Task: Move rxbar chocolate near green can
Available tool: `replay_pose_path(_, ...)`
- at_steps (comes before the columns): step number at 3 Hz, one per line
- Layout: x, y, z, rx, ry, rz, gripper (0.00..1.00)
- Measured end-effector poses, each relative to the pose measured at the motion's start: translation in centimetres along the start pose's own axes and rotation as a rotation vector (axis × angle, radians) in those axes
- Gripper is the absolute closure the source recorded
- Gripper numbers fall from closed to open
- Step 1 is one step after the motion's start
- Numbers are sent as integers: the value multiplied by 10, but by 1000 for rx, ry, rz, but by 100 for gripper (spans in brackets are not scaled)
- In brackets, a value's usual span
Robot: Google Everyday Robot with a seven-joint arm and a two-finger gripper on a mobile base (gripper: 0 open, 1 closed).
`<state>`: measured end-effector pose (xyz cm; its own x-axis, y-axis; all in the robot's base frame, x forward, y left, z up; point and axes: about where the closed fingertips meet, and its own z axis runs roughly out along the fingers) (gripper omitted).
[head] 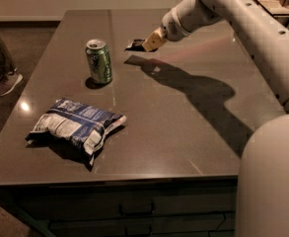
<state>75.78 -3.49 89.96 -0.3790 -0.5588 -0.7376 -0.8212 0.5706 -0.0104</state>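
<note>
Nearer than the green can (98,60), a blue-and-white chip bag (75,127) lies on the table (183,127). Beyond the can and to its right, the gripper (150,42) is clamped on the rxbar chocolate (134,45), held above the surface. The bar juts from the fingertips: a shallow pinch could drop it, or a low approach could topple the can.

The gripper (146,43) hangs over the far part of the table (183,132), its fingers pinching the rxbar chocolate (133,46), a dark sliver jutting out from its tip (its shadow lies on the tabletop just below). The green can (99,60) stands upright near the gripper, leftward and closer to the front. The chip bag (75,127) lies well apart from it, by the front edge.
</note>
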Motion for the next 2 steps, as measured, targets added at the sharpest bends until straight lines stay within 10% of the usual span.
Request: replay_pose_path(2, 12, 60, 20, -146, 29, -90, 84)
